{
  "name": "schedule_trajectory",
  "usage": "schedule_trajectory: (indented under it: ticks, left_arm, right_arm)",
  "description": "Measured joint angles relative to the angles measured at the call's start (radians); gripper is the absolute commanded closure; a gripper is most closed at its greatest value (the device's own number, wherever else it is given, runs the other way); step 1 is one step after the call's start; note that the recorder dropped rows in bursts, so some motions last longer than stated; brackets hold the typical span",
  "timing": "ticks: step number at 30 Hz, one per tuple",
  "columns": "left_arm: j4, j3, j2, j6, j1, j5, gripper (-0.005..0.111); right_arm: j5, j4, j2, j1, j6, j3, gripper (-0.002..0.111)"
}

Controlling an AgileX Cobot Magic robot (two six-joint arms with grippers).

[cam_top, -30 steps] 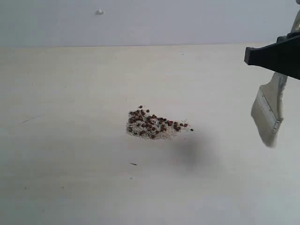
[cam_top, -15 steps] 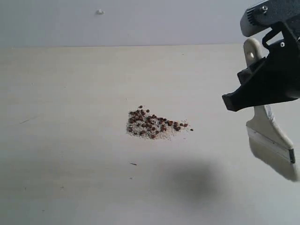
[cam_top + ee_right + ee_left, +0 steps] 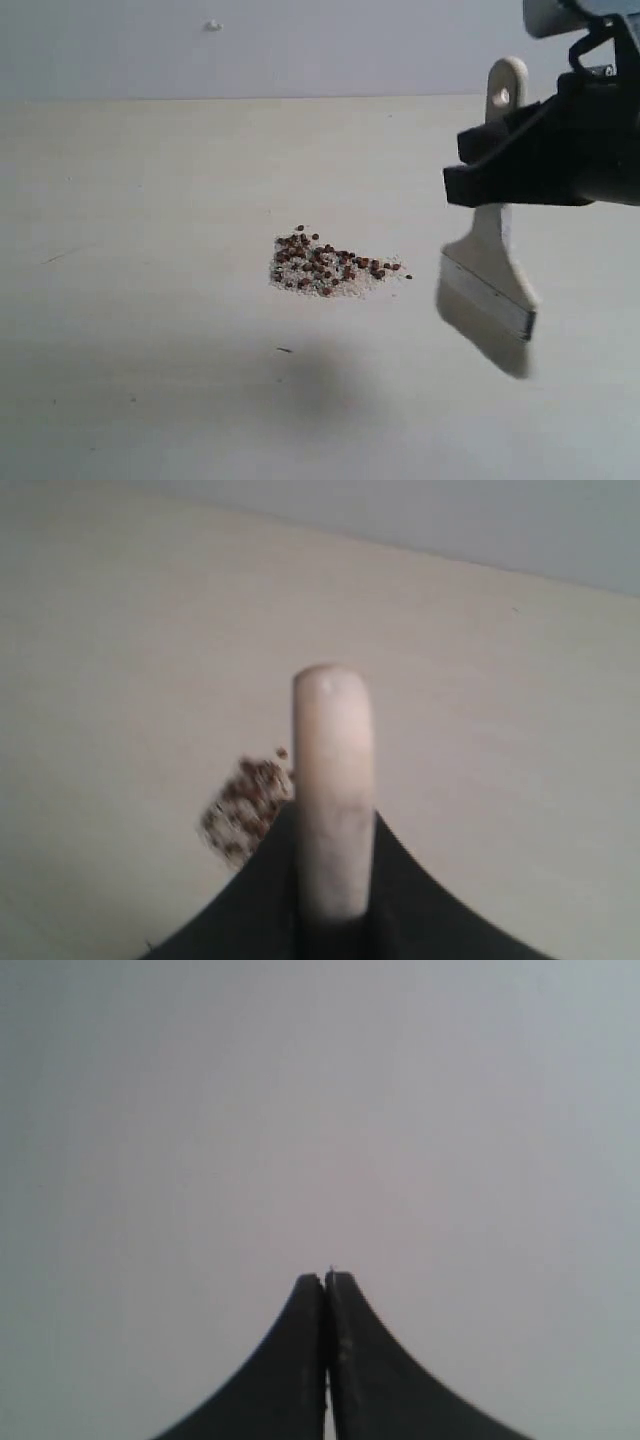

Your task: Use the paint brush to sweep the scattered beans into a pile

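Hanging beside the beans (image 3: pixel 325 265), on their right as the exterior view showed it, the paint brush (image 3: pixel 492 240) was carried by the right fingers (image 3: pixel 475 175), which were clamped on its wooden handle just below the holed end. Beans lay as one compact reddish-brown patch on whitish crumbs (image 3: pixel 350 288) near mid-bench (image 3: pixel 150 200). A thin tail of strays ran from the patch toward the brush, and one or two sat at the patch's far edge. A dark fleck nearer the camera than the patch was too small to name. The brush's long axis ran close to upright, handle up, silver ferrule (image 3: pixel 487 296) and pale bristles (image 3: pixel 480 335) down and somewhat tilted, the broad face partly toward the camera. Judging by the soft shadow on the bench below the patch, the bristles hung clear of the surface and near the patch without touching it. In the right wrist view the handle (image 3: pixel 331 780) stood between the dark fingers with the beans (image 3: pixel 245 805) off to one side of it. Left fingers (image 3: pixel 316 1310) were pressed together on nothing, facing a blank pale surface; that arm did not show in the exterior view, so the right arm was the nearer. Judgement: the next stroke needed the bristles lowered on the brush's side of the tail, then drawn toward the patch.
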Motion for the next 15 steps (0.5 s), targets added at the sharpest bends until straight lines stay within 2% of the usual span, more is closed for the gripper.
schedule_trajectory:
  ticks: [10,15]
  left_arm:
    - [0.000,0.000,0.000,0.000,0.000,0.000,0.107]
    - [0.000,0.000,0.000,0.000,0.000,0.000,0.107]
  right_arm:
    - [-0.347,0.116,-0.018,-0.167,0.002,0.143,0.108]
    - [-0.430,0.253,-0.018,-0.226,-0.170,0.167,0.108]
